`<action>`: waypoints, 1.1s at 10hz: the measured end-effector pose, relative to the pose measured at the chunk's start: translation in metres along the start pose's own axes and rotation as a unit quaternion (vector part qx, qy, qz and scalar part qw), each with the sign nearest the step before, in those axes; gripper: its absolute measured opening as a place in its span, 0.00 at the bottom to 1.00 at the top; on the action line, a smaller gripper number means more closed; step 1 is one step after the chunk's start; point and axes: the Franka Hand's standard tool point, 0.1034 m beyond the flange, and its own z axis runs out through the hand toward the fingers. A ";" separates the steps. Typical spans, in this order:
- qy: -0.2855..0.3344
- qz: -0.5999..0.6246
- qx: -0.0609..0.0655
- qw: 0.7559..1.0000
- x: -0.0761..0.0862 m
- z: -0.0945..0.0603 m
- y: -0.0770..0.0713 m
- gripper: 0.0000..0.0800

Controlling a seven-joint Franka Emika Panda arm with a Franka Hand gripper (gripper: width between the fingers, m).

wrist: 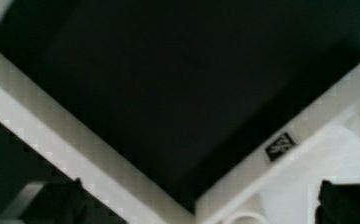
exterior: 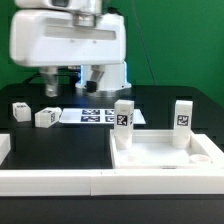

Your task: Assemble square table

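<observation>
The square table top (exterior: 165,157) lies at the exterior view's right, near the front, rim up. Two white tagged legs (exterior: 123,115) (exterior: 183,113) stand upright on its far corners. Two more legs (exterior: 20,111) (exterior: 45,117) lie loose on the black table at the left. My gripper (exterior: 88,82) hangs in front of the marker board, above the table and apart from every part. In the wrist view the gripper (wrist: 186,203) is open, with its dark fingers (wrist: 346,200) far apart and nothing held. Below it a tagged edge of the table top (wrist: 310,125) shows.
The marker board (exterior: 95,115) lies flat in the middle at the back. Low white border rails (exterior: 50,182) run along the front and the left side. One rail (wrist: 70,120) crosses the wrist view diagonally, over black table surface (wrist: 177,70).
</observation>
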 end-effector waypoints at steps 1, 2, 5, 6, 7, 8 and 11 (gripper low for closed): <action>0.001 0.023 0.004 1.000 -0.009 0.003 0.005 0.81; 0.002 0.067 0.004 0.998 -0.006 0.002 0.004 0.81; 0.002 0.166 0.006 0.986 -0.005 0.003 0.003 0.81; 0.006 0.207 0.011 0.978 -0.008 0.004 0.002 0.81; 0.012 0.260 0.026 0.965 -0.024 0.011 -0.001 0.81; 0.009 0.309 0.037 0.950 -0.047 0.015 0.000 0.81; 0.014 0.443 0.065 0.894 -0.100 0.024 0.014 0.81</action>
